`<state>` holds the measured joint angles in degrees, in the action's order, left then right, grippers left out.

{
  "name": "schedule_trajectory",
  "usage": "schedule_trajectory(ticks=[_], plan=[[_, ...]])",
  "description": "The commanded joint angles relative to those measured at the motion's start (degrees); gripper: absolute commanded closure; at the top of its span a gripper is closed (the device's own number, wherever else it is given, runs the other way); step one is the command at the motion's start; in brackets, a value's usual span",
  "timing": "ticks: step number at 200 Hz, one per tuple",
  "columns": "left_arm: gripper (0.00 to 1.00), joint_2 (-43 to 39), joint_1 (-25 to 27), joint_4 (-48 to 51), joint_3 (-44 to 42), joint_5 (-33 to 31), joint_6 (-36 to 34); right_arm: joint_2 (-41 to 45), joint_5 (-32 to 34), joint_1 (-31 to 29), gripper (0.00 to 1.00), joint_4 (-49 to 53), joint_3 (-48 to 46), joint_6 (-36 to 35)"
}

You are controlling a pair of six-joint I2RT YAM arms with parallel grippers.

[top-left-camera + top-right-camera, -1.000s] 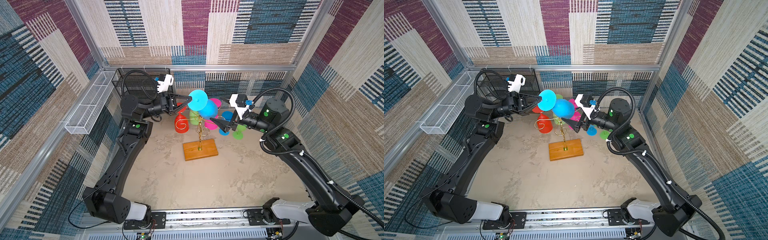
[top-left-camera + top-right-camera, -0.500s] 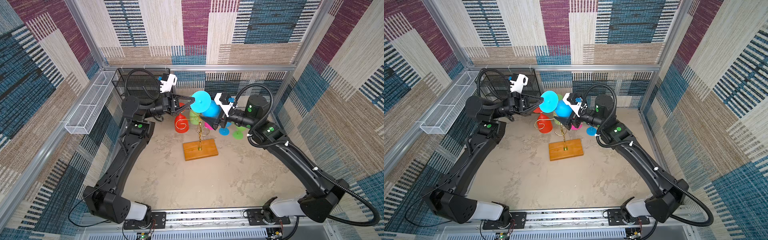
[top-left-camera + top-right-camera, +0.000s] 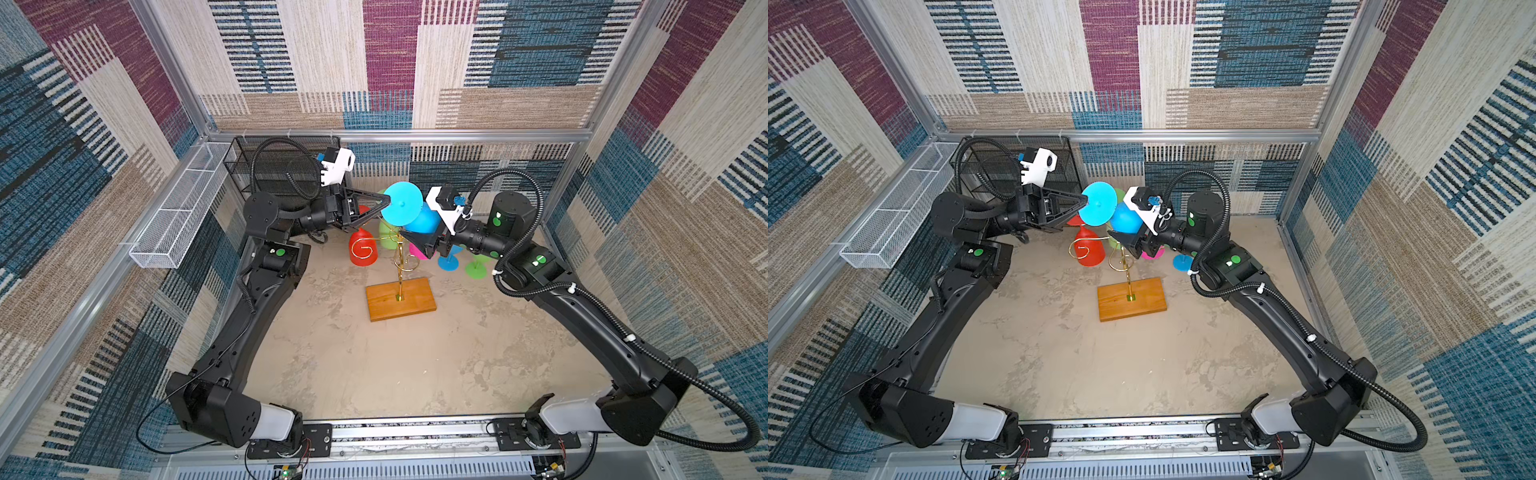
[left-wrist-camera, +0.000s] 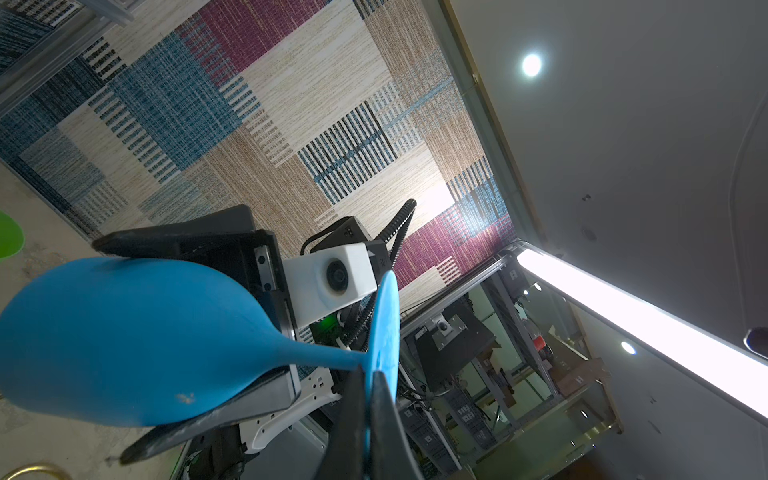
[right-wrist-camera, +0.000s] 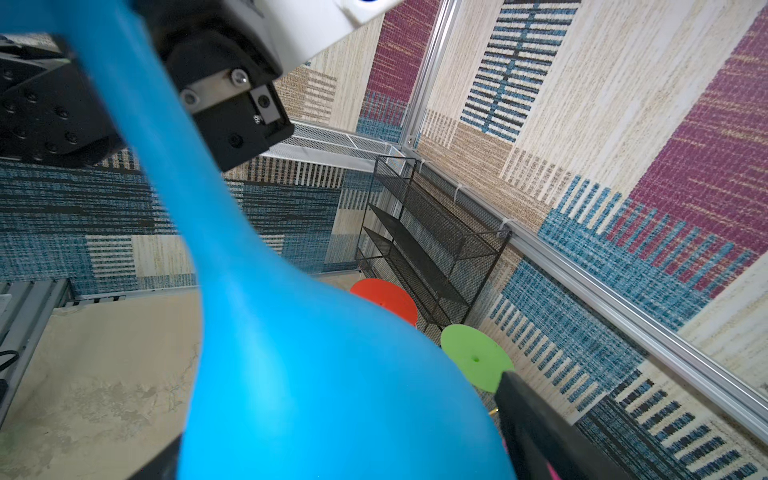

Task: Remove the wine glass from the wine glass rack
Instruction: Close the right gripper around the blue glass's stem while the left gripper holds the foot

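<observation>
Mostly done: left gripper (image 3: 388,202) clamps the foot of the blue wine glass (image 3: 424,223), tilted just above the rack (image 3: 401,297), stem apparently free; right gripper (image 4: 112,353) straddles the bowl wide, grip unclear.

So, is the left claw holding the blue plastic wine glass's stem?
No, the left claw pinches the blue wine glass by its foot rim.
</observation>
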<state>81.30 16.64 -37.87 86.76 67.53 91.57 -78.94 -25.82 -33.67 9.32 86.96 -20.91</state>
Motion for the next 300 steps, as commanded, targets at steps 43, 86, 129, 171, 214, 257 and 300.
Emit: schedule_trajectory(ticks=[43, 86, 129, 171, 214, 257, 300], plan=[[0.96, -0.43, -0.03, -3.49, -0.34, -0.01, -0.37, 1.22, -0.1, -0.08, 0.21, -1.15, -0.01, 1.92], [0.79, -0.01, -0.03, -3.67, -0.62, -0.69, -2.22, 2.38, -0.81, -0.08, 0.33, -0.02, 0.05, 2.99], [0.77, 1.05, -0.21, -5.4, -0.27, -1.87, -4.6, 2.92, 2.01, -0.15, 0.41, 5.51, 3.01, 8.51], [0.7, 1.19, -0.23, 5.1, -0.46, -6.28, -22.6, 4.03, 4.48, -0.12, 0.46, 15.05, 6.54, 15.55], [0.66, 0.54, -0.12, 0.78, -5.68, -15.44, -35.47, 4.57, 4.82, -0.08, 0.5, 23.91, 9.29, 21.73], [0.65, -2.41, -0.03, -10.19, -13.67, -20.65, -56.23, 4.45, 3.34, -0.11, 0.52, 29.69, 11.46, 24.13], [0.67, -3.3, 0.47, -6.91, -15.14, -18.11, -82.07, 3.1, 0.38, -0.08, 0.54, 31.81, 11.61, 25.9]])
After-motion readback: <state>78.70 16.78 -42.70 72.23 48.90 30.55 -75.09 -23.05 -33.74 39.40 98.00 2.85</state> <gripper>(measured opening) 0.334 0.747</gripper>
